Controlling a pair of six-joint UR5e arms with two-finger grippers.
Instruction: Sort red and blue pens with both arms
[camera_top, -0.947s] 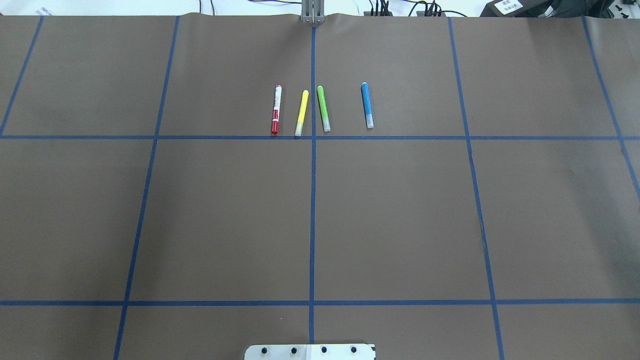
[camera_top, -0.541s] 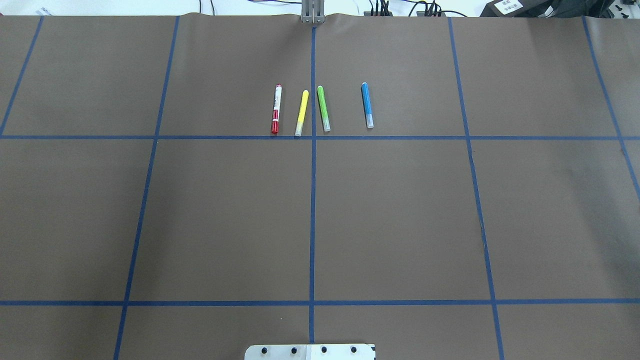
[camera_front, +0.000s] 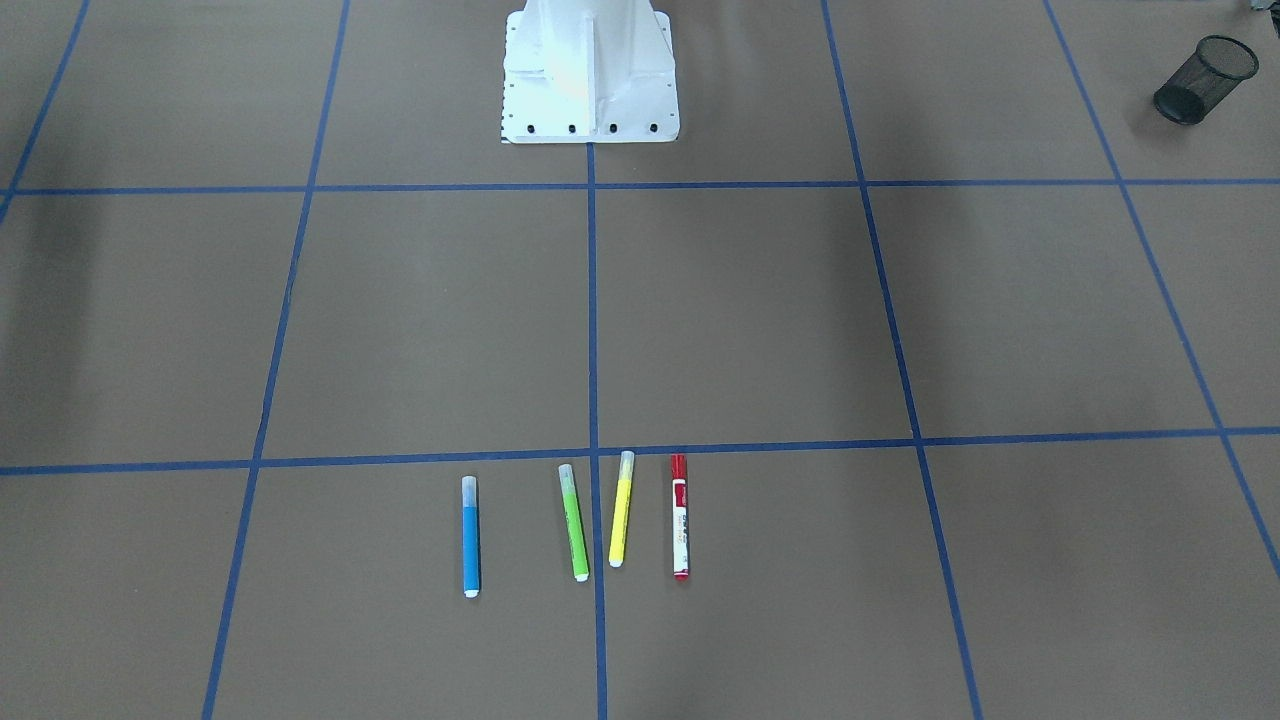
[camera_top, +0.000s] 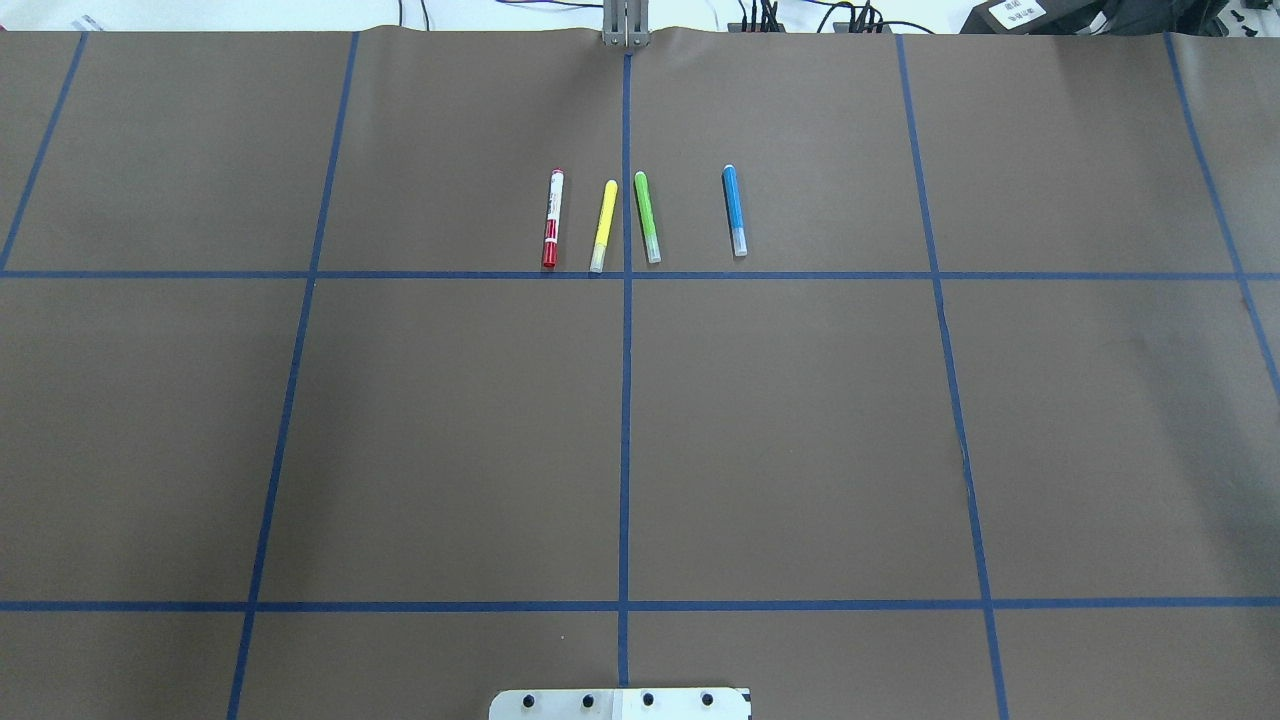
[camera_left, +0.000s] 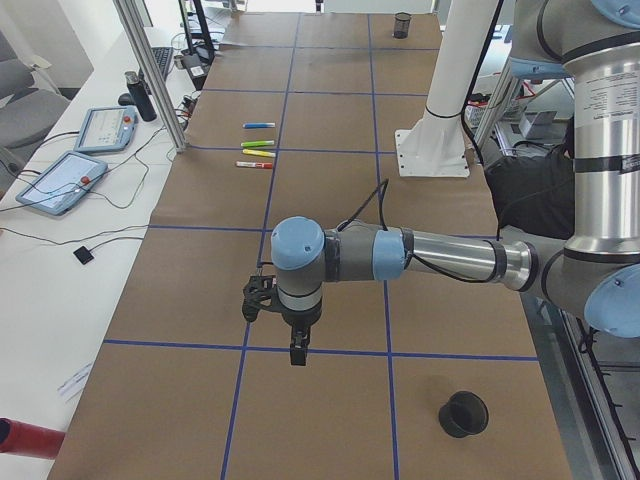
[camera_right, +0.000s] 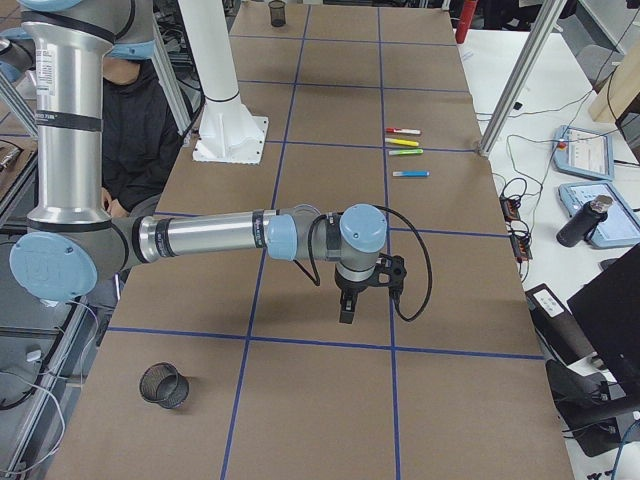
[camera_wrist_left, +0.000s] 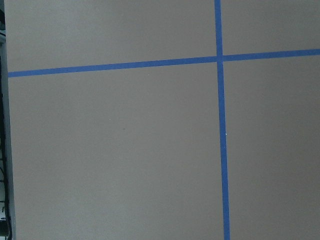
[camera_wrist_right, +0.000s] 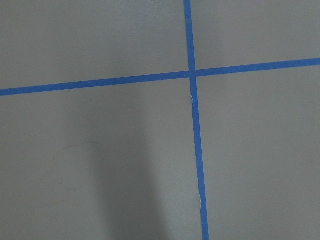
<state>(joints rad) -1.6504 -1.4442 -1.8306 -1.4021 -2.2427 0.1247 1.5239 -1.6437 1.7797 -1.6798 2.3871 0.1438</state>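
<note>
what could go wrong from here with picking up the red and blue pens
1. The red pen lies close beside the yellow pen, so a slightly off grasp may nudge or take the yellow one.
2. The red pen and the blue pen share one short row, so the left arm and right arm may crowd each other if they reach in together.

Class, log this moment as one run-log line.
red-capped white marker: on brown table, ungrasped | bright blue marker: same | left gripper: far off, open/shut unclear | right gripper: likewise
</note>
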